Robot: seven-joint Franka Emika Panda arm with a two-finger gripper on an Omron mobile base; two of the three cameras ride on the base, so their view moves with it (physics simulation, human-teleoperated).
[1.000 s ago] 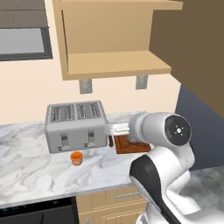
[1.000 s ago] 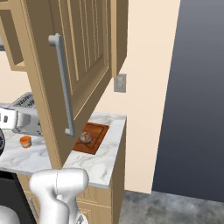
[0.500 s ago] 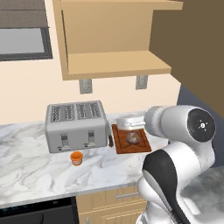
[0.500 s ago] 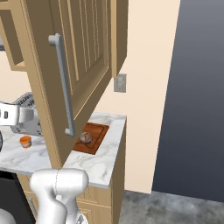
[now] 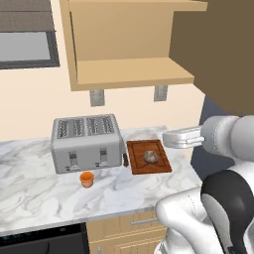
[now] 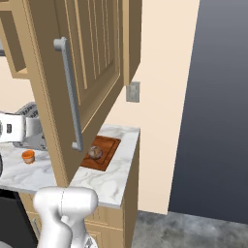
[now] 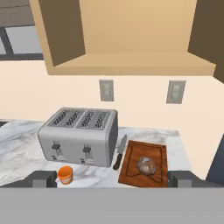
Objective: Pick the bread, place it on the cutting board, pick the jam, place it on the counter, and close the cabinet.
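**Cabinet door is the last job, and it hangs to my right**

The cabinet [image 5: 134,44] is what remains, as I judge it: the bread [image 5: 151,157] sits on the cutting board [image 5: 149,157] near the right end of the counter [image 5: 30,183], and the jam [image 5: 87,179] stands on the marble toward the front edge, just in front of the toaster [image 5: 87,144]. A knife [image 7: 120,153] lies between the toaster and the board.

My gripper [image 7: 111,177] is spread wide and carries nothing. In the hand view its two fingertips [image 7: 41,178] frame the counter below, with the open shelf straight ahead and above.

What the coming move turns on: the door [image 6: 92,63] stands swung out from the cabinet's right side, up and to the right of the hand. Its bar handle [image 6: 70,94] runs vertically, so the long axis is upright. I would have to lift and turn toward that panel before pushing it shut. How near the hand is to the door I cannot tell from these views.
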